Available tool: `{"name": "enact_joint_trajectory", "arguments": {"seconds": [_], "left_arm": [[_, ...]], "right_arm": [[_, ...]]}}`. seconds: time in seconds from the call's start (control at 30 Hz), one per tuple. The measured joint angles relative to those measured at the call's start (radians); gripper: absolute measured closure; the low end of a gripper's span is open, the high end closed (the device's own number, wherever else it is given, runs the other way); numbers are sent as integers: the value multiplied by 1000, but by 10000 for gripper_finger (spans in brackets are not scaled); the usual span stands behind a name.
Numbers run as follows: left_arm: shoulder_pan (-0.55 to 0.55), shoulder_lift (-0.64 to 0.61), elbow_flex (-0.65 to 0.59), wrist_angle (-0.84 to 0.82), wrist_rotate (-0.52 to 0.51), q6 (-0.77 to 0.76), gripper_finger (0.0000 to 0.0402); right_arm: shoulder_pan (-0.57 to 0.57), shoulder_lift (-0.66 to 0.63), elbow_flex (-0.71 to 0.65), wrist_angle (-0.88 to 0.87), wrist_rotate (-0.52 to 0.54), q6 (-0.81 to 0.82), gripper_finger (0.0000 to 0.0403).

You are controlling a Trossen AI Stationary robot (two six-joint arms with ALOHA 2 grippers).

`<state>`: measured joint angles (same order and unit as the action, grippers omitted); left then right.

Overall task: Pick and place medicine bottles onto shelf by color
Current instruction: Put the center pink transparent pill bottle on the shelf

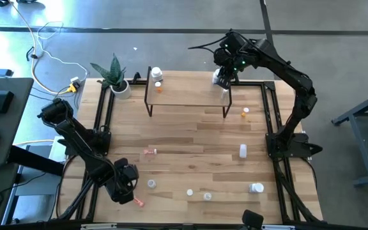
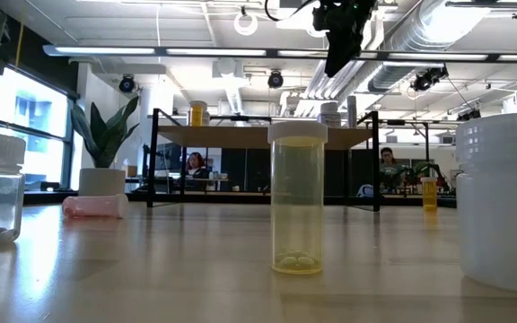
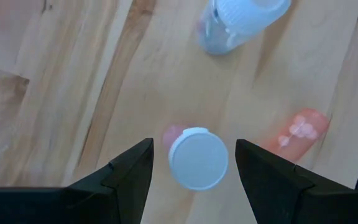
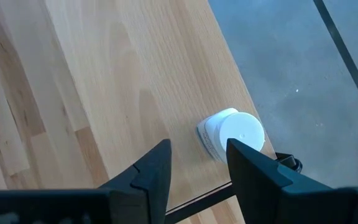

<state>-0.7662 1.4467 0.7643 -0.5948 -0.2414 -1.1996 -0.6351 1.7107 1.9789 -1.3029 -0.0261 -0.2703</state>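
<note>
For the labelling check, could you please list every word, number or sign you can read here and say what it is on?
None can be read.
The white bottle on the shelf below the right gripper has a side label, too blurred to read.
The white-capped bottle between the left gripper's fingers shows no text.

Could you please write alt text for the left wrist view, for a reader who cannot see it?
The left gripper is open, its two dark fingers either side of a small upright bottle with a round white cap on the light-wood plank tabletop. Beyond lie a clear bottle with a ribbed white cap and an orange-pink vial.
</note>
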Motion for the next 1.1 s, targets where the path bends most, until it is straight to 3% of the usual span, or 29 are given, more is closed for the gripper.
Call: {"name": "enact_joint_trajectory", "arguments": {"seconds": [0.13,0.53,0.83,1.1], "left_arm": [[0,0,0,-7,-2,-1,196],[0,-1,1,-5,-5,-1,293],[9,-1,22,-15,-1,-2,289],[95,-72,60,-80,29,85,289]], "right_arm": [[0,0,0,0,0,0,256],[0,0,0,0,0,0,256],[0,0,0,-1,0,0,256],[0,0,0,-1,0,0,256]]}}
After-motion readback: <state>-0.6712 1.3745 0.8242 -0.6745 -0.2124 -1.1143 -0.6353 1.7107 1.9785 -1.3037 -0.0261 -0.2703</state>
